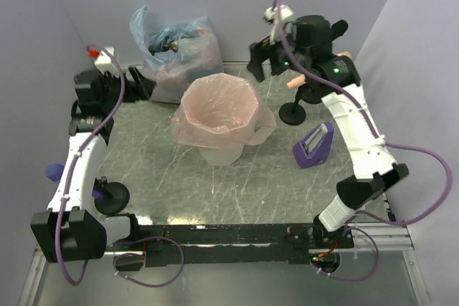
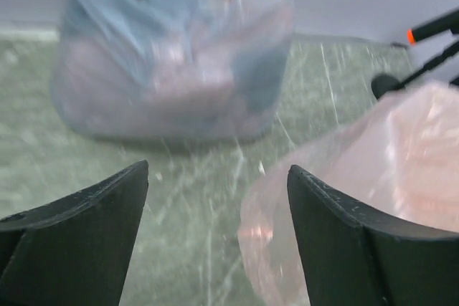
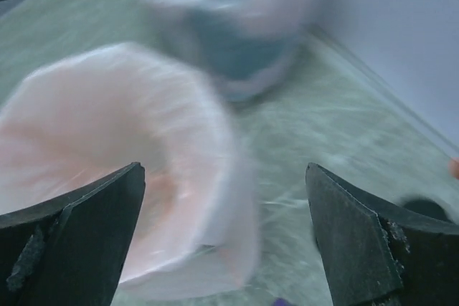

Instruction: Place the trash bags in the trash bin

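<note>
The white trash bin stands mid-table with a pink trash bag spread inside it and folded over its rim. In the right wrist view the pink bag and the bin's white wall lie below left. A stuffed clear-bluish bag sits behind the bin against the back wall. My left gripper hovers left of that stuffed bag, open and empty, with the pink bag at its right. My right gripper is raised behind and to the right of the bin, open and empty.
A purple wedge-shaped holder lies right of the bin. A black stand with an orange tip rises at back right. Another black round base sits near the left arm. Walls close in the back and sides.
</note>
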